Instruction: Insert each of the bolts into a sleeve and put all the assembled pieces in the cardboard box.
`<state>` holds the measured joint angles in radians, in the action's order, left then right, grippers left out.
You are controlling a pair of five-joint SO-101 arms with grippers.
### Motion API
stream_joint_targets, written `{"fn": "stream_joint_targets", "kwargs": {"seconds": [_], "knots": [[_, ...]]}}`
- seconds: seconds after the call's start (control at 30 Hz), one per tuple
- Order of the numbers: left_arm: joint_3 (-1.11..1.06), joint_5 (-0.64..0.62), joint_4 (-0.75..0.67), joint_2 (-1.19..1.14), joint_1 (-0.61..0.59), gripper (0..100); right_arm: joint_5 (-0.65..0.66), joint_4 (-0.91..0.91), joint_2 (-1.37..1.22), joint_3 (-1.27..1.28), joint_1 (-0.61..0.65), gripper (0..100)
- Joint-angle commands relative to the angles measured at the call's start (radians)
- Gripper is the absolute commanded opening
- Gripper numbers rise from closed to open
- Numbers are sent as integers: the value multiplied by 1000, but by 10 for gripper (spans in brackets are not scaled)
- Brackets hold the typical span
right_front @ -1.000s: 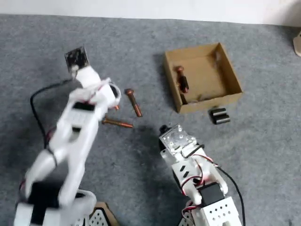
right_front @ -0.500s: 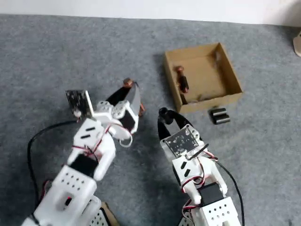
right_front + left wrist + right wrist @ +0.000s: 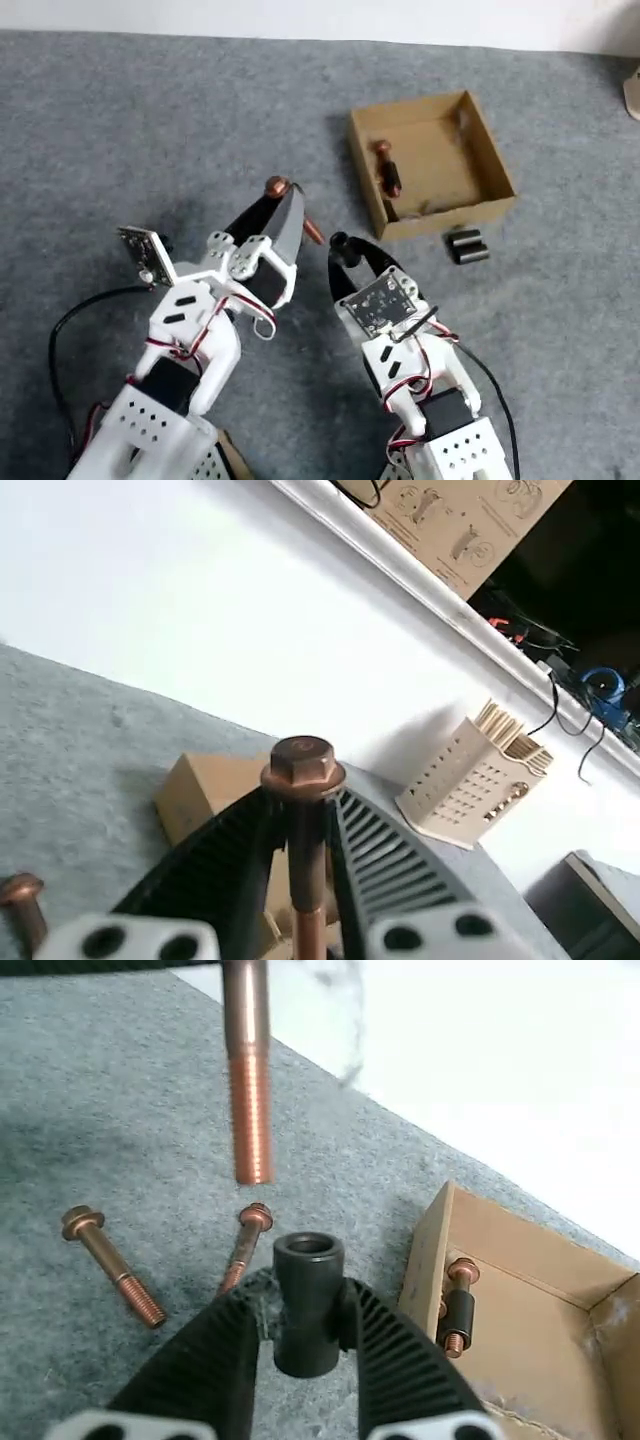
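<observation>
copper bolt (image 3: 248,1090) clamped in left gripper (image 3: 303,798), tip near black sleeve (image 3: 308,1290) pinched by right gripper (image 3: 348,252).

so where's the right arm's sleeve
High view: the sleeve sits in the right gripper, by the tip of the left gripper's bolt, left of the box.

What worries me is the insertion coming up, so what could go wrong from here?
1. The bolt in the left gripper hangs out of line with the bore of the sleeve in the right gripper; its tip may hit the rim.
2. It is pinched only near its head, so a push could tilt it.
</observation>
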<state>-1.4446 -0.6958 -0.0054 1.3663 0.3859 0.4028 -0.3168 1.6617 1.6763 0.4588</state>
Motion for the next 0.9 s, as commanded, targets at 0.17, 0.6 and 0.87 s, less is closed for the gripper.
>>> {"fn": "stream_joint_targets", "kwargs": {"seconds": [0.17, 0.6, 0.87], "knots": [[8, -5, 15, 33, 73, 4, 14, -1, 8, 128, 24, 5], [-50, 87, -29, 31, 70, 4, -2, -2, 16, 127, 47, 5], [-61, 89, -69, 31, 67, 4, -54, -2, 15, 127, 48, 5]]}}
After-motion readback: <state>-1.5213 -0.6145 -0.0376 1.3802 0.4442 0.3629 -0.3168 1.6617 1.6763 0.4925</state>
